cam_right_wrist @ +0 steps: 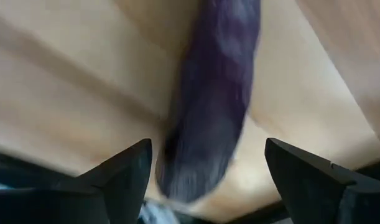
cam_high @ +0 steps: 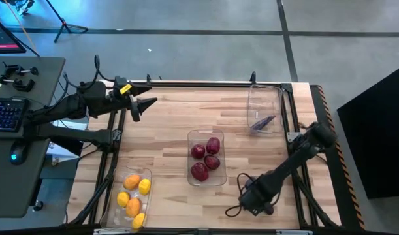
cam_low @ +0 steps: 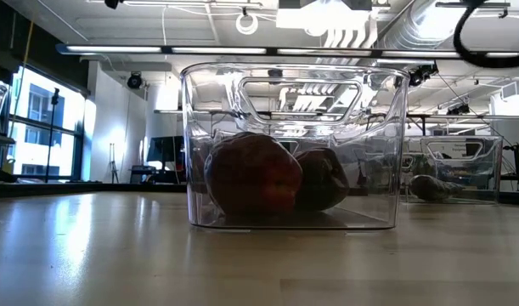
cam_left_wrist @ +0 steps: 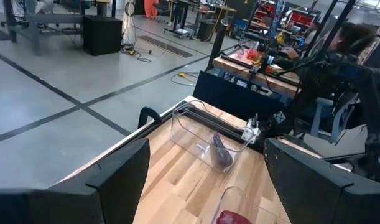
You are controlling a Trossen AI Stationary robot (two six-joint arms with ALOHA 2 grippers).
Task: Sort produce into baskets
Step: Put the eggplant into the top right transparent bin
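Note:
Three clear baskets stand on the wooden table. The near-left one (cam_high: 129, 199) holds yellow and orange fruits. The middle one (cam_high: 206, 158) holds dark red fruits (cam_low: 252, 174). The far-right one (cam_high: 263, 109) holds a purple eggplant (cam_left_wrist: 221, 152). Another dark purple eggplant (cam_right_wrist: 208, 106) lies flat on the table near the front edge. My right gripper (cam_high: 256, 202) points steeply down over it, open, one finger on each side of it. My left gripper (cam_high: 145, 108) hovers open and empty above the table's far left part.
A black frame rail (cam_high: 206, 83) runs along the table's far edge, and black posts stand at the sides. A desk with a keyboard (cam_high: 6, 111) stands to the left, off the table. Bare wood (cam_high: 166, 130) lies between the baskets.

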